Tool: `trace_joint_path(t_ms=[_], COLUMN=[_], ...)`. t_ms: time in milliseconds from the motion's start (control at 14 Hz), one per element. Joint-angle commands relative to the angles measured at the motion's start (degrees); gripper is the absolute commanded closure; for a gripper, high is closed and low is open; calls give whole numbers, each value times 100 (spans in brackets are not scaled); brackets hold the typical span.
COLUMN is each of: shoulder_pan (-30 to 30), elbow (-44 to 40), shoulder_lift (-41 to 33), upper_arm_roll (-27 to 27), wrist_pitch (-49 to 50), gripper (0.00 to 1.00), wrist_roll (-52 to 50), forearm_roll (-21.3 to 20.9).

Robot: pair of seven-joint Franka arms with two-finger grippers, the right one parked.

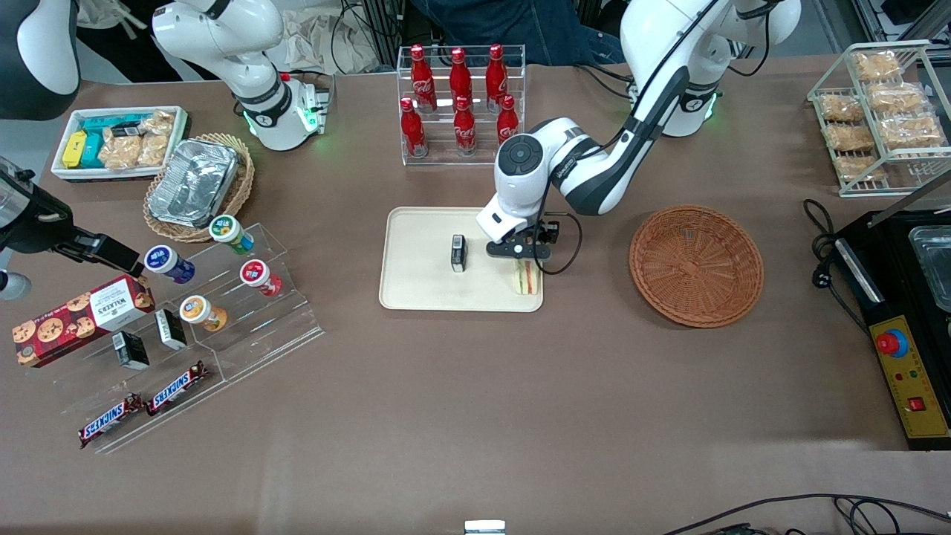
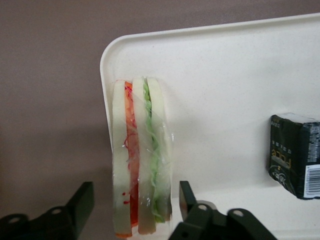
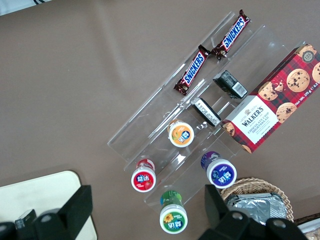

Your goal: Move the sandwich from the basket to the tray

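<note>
The sandwich (image 1: 528, 279) stands on its edge on the cream tray (image 1: 423, 238), at the tray corner nearest the front camera on the basket's side. My left gripper (image 1: 524, 261) hangs just above it. In the left wrist view the gripper (image 2: 136, 194) is open. Its black fingers (image 2: 186, 197) straddle the sandwich (image 2: 141, 160) with a gap on each side. The white bread with red and green filling rests on the tray (image 2: 225, 75), close to its rim. The reddish-brown wicker basket (image 1: 696, 265) sits empty beside the tray, toward the working arm's end.
A small black box (image 1: 458, 253) stands on the tray near its middle and also shows in the left wrist view (image 2: 295, 155). A rack of red cola bottles (image 1: 461, 104) stands farther from the front camera than the tray. A black control box (image 1: 903, 312) lies past the basket.
</note>
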State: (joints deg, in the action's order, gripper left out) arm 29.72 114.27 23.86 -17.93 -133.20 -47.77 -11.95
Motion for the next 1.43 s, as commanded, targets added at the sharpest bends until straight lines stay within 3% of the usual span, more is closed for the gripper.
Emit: trace_joint_path(t_ms=[0, 143, 500, 643, 1000, 1143, 1357], shoulder_pan=[-9, -289, -993, -1571, -2662, -2909, -2875], elbow=[44, -106, -465, -729, -941, -933, -906], shoulder_lift=[-520, -1012, -1901, -2077, -2376, -2560, -2929], upper_arm_roll=[53, 44, 70, 53, 53, 122, 1008], wrist_pitch=[685, 1609, 2515, 2956, 3001, 3149, 3379], gripper=[0, 0, 0, 0, 0, 0, 0], wrist_roll=[-66, 179, 645, 1136, 2155, 2980, 3990], forearm_roll=[-106, -80, -70, -79, -45, 113, 867])
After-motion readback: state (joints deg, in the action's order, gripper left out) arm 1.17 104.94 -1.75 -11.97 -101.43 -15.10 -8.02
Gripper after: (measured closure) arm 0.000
